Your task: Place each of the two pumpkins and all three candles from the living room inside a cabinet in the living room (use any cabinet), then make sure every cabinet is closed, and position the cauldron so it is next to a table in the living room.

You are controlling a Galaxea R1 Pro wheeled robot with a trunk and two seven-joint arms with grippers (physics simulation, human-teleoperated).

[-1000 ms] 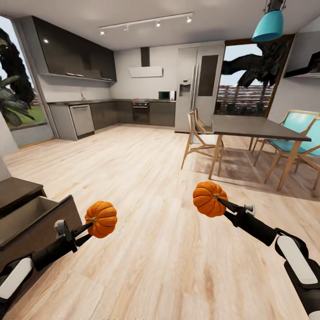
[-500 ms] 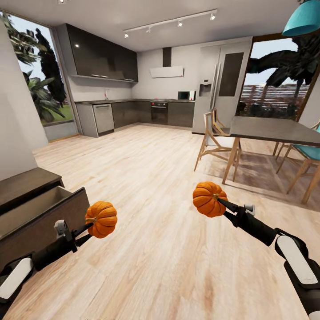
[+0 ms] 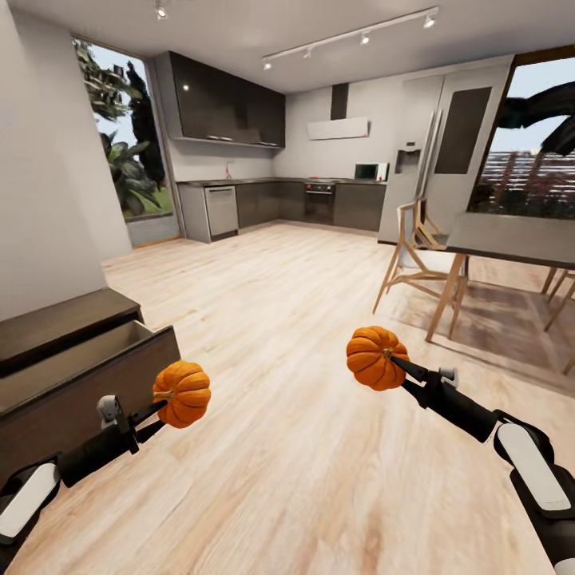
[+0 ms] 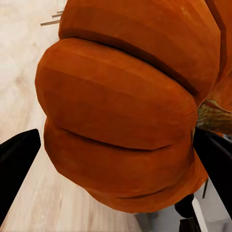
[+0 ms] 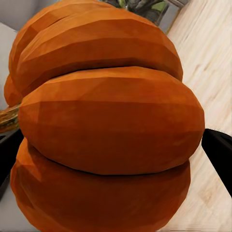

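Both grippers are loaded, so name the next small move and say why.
Probably keep turning left toward the cabinet, then lower the left pumpkin into its open drawer. The left gripper holds that pumpkin close beside the drawer's front, while the right gripper holds the other pumpkin over bare floor, farther off.

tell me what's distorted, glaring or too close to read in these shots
Head view: wide-angle stretch bends walls outward, ceiling spotlights glare, soft shadow under the grey dining table. Left wrist view: the ribbed orange pumpkin sits so close it crowds the frame, flat-faceted. Right wrist view: the other orange pumpkin likewise, background floor soft.
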